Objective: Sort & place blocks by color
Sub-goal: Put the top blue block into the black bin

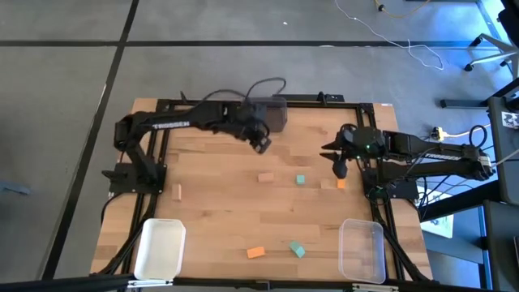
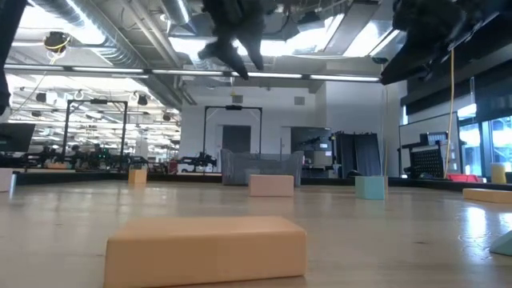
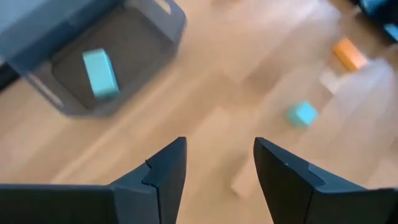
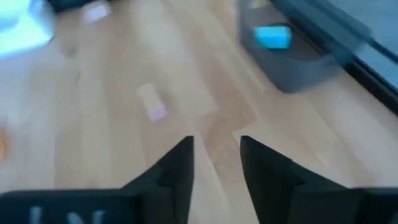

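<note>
Both the left gripper (image 3: 214, 168) and right gripper (image 4: 214, 165) show parted, empty jaws; the blocks (image 1: 265, 177) at mid-frame probably handle light and rigid, best pinched across flat sides.

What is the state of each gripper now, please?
Left gripper: open, holding nothing, above the table near the dark grey bin.
Right gripper: open, holding nothing.

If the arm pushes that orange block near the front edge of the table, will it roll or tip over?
The orange block will probably slide, not roll: it looks flat-sided and lies low on the table. Tipping seems unlikely, since it rests on a broad face. It looks small and rigid, so likely light, and an off-centre push may spin it.
</note>
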Robot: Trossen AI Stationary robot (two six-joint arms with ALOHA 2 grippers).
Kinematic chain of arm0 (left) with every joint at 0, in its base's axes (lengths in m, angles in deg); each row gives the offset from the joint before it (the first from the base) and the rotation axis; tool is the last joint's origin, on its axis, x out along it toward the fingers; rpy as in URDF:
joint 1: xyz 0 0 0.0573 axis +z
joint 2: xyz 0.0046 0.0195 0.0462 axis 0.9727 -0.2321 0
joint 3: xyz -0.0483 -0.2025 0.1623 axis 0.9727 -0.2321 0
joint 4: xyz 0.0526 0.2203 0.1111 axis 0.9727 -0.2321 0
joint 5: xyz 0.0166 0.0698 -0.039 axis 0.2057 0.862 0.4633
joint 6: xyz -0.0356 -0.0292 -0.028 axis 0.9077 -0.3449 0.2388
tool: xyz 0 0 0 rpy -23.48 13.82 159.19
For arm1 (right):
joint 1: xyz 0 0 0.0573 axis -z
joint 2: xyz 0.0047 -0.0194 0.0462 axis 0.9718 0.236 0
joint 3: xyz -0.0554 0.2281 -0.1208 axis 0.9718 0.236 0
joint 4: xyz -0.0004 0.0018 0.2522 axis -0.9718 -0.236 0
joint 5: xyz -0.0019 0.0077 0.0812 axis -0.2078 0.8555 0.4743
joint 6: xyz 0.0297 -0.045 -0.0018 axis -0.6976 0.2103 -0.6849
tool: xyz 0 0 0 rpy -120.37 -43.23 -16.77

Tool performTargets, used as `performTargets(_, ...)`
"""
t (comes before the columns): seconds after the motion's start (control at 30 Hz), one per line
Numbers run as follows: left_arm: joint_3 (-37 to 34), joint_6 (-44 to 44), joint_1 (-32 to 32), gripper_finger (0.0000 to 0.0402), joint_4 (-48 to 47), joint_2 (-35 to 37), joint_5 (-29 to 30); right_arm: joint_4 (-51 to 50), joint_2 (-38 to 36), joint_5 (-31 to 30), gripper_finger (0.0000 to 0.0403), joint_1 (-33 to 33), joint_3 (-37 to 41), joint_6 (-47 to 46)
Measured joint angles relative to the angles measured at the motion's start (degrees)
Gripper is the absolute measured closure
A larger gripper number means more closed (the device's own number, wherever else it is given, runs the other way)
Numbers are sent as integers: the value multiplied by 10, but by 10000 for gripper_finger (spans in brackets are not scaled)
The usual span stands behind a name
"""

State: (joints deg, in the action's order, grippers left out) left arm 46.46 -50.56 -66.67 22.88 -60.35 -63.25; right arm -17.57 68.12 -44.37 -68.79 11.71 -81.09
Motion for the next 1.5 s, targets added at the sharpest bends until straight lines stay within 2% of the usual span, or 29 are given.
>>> performTargets(0.13,0,54,-57,223,-57,17,48,0,0,34,242,-13,0,76)
performTargets(0.33,0,116,-130,223,-100,25,78,1,4,68,236,-34,0,74)
performTargets(0.6,0,117,-191,223,-107,26,88,6,54,67,236,-44,0,73)
performTargets(0.9,0,122,-217,223,-124,25,122,8,151,69,236,-44,-20,74)
performTargets(1.3,0,135,-218,223,-137,25,124,-24,277,71,236,-44,-48,85)
performTargets(1.5,0,135,-218,223,-137,25,135,-7,321,71,236,-45,-48,108)
